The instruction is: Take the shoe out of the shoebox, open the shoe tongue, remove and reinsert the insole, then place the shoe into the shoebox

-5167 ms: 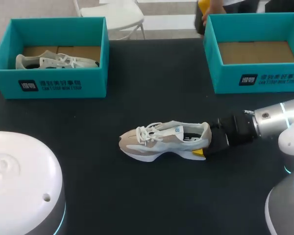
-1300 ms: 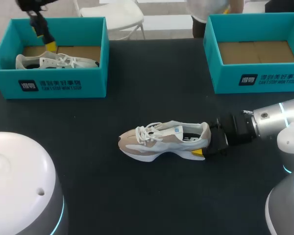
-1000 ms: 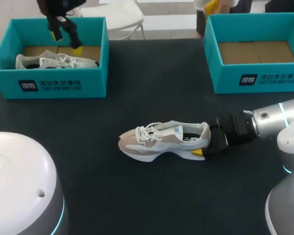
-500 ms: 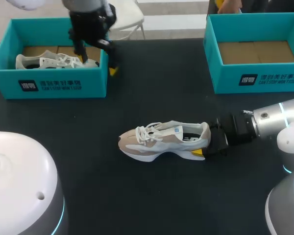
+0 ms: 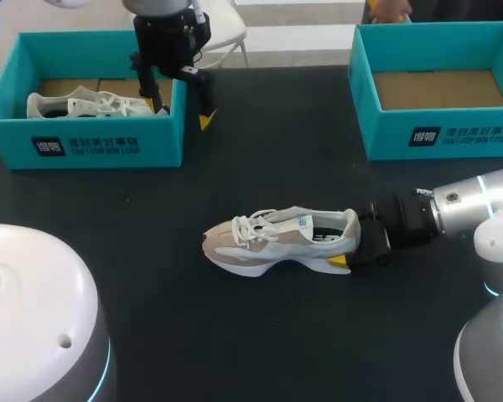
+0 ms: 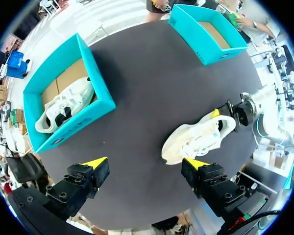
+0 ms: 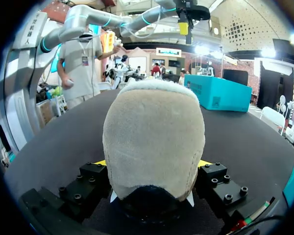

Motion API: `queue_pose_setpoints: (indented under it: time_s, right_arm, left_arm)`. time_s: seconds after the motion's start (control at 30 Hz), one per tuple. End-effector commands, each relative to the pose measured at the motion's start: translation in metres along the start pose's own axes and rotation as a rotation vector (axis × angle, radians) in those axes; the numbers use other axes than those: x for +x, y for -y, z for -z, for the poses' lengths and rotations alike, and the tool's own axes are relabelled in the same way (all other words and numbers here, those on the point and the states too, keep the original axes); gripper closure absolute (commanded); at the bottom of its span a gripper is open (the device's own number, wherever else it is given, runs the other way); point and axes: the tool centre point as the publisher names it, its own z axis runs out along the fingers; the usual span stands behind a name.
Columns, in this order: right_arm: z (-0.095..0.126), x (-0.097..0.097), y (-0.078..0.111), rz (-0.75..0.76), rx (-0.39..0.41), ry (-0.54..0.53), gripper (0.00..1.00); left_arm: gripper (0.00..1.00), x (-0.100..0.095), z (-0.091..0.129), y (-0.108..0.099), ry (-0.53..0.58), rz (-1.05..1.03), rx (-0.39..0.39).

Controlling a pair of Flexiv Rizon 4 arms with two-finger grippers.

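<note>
Right jaws clamp the shoe [image 5: 277, 239] from both sides by its padded suede heel [image 7: 154, 142], on the black surface [image 5: 260, 335]. Left jaws hang wide open and empty above the bare black surface. Best to hold the heel firm, then pinch the soft tongue [image 5: 287, 219] clear of the loose laces [image 5: 253, 226].

- Bare counter [image 5: 268, 151] lies open beyond the shoe [image 5: 268, 243], up to the left shoebox [image 5: 109, 144] and right shoebox [image 5: 453, 138].
- Right pincer [image 5: 352, 243] clamps the shoe's heel; toe end free.
- Left pincer [image 5: 183, 114] hangs spread beyond the shoe's toe.
</note>
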Motion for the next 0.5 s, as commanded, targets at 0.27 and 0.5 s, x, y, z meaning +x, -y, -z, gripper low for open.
queue_pose_setpoints:
  time_s: [0.27, 0.5]
  right_arm:
    - [-0.006, 0.001, 0.002, -0.001, 0.004, 0.002, 1.00]
    - [-0.006, 0.001, 0.002, -0.001, 0.004, 0.002, 1.00]
  left_arm:
    - [0.00, 0.045, -0.007, -0.005, 0.026, 0.257, 0.069]
    - [0.00, 0.077, -0.023, -0.005, 0.053, 0.372, 0.041]
